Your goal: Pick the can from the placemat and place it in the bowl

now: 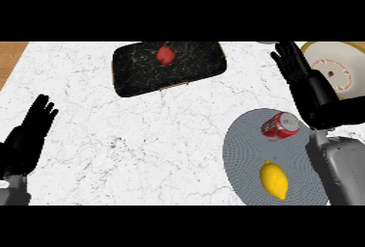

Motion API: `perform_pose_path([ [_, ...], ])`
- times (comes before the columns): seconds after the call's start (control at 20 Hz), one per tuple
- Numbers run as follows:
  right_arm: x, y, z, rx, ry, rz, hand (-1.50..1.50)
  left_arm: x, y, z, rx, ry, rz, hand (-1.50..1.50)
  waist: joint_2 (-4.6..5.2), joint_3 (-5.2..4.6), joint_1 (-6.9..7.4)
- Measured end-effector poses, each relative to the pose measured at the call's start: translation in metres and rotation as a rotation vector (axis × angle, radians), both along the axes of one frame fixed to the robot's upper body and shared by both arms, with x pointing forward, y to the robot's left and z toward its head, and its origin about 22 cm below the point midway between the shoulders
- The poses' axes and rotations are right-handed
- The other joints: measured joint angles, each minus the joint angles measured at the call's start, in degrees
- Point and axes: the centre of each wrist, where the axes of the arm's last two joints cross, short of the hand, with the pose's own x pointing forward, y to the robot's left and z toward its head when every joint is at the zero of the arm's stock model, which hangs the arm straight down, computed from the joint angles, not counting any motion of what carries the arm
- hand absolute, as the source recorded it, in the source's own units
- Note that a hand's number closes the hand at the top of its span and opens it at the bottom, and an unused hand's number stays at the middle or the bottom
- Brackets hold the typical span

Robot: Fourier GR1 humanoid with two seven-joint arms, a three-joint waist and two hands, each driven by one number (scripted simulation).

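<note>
Can (pixel 280 126) stands upright on the placemat (pixel 246 154) near the tabletop's right edge, just beside the released, straight-fingered right hand (pixel 303 77); risk: it could tip under an off-centre grasp toward the lemon (pixel 274 179), never reaching the bowl (pixel 342 53).
</note>
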Motion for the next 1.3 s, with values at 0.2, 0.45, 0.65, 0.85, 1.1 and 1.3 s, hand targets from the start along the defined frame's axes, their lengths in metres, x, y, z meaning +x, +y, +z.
perform_pose_path([
  [0.2,-0.01,0.0,-0.03,-0.047,0.132,0.011,1.5,0.01,-0.027,0.005,0.026,-0.023,-0.045,0.0,-1.66,-1.09,0.29],
  [0.45,-0.022,-0.023,-0.05,-0.274,0.178,-0.17,-1.5,0.018,-0.067,0.009,0.026,-0.067,-0.106,0.0,-2.66,-1.79,-1.3],
  [0.65,-0.048,-0.017,-0.076,-0.092,0.076,-0.354,-1.5,0.019,-0.089,0.009,0.018,-0.076,-0.13,0.0,-2.89,-1.64,-1.8],
  [0.85,-0.084,-0.009,-0.089,-0.023,-0.061,-0.434,-1.5,0.018,-0.108,0.008,0.018,-0.078,-0.149,0.0,-2.87,-1.66,-1.02],
  [1.1,-0.105,-0.024,-0.057,-0.094,-0.115,-0.532,-1.5,0.019,-0.121,0.01,0.016,-0.076,-0.172,0.0,-2.82,-1.77,-0.11],
  [1.3,-0.106,-0.028,-0.024,-0.187,-0.048,-0.592,-1.5,0.018,-0.129,0.006,0.016,-0.074,-0.176,0.0,-2.75,-1.83,0.33],
])
